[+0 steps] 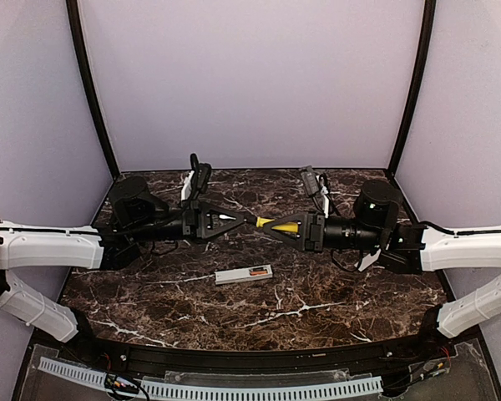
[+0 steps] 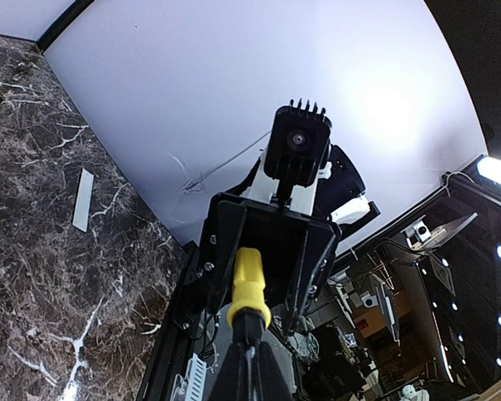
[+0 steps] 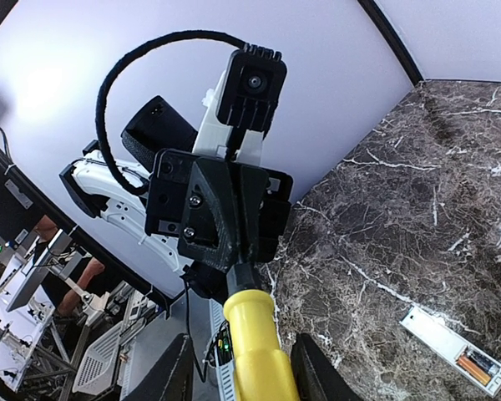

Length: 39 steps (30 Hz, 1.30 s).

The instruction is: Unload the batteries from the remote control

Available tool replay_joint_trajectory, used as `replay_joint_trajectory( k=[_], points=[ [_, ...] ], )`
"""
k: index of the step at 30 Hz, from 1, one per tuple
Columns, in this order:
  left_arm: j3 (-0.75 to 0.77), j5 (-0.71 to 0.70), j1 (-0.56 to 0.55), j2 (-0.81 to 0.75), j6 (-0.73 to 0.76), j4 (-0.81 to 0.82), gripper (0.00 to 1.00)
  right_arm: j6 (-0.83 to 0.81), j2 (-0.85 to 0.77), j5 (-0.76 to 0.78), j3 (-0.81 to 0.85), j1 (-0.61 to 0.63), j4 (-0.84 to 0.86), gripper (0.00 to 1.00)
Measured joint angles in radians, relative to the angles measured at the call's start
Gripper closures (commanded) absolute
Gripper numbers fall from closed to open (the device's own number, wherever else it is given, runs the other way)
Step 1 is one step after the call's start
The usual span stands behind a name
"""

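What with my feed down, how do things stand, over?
Left gripper shut on screwdriver tip; right gripper, jaws around its yellow handle, grip unclear. Remote control flat on table, batteries in open bay. Nothing over it.

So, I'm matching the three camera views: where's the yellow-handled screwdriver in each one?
Top external: screwdriver, mid-picture, just above the remote control.
Left wrist: its yellow handle, bottom centre.
Right wrist: yellow handle, bottom centre, between the jaws.
Shared landmark: the dark marble table.

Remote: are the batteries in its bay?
Yes, the orange batteries sit in the open bay at one end of the remote.
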Motion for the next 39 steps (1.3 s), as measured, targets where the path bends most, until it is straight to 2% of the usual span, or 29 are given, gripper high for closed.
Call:
replay_joint_trajectory(
  k=[13, 22, 25, 34, 39],
  points=[
    [-0.012, -0.011, 0.000, -0.015, 0.005, -0.004, 1.00, -0.002, 0.004, 0.005, 0.012, 0.001, -0.002, 0.62],
    [-0.019, -0.016, 0.000, -0.028, 0.005, -0.004, 1.00, -0.006, 0.018, 0.012, 0.024, 0.001, -0.016, 0.79],
    [-0.020, -0.018, 0.000, -0.029, 0.005, -0.004, 1.00, -0.010, 0.021, 0.007, 0.034, 0.003, -0.021, 0.82],
    [-0.021, -0.019, 0.000, -0.033, 0.006, -0.004, 1.00, -0.017, 0.023, 0.003, 0.039, 0.003, -0.026, 0.77],
    [-0.021, -0.020, -0.001, -0.034, 0.010, -0.005, 1.00, -0.016, 0.023, 0.003, 0.039, 0.003, -0.025, 0.78]
  ],
)
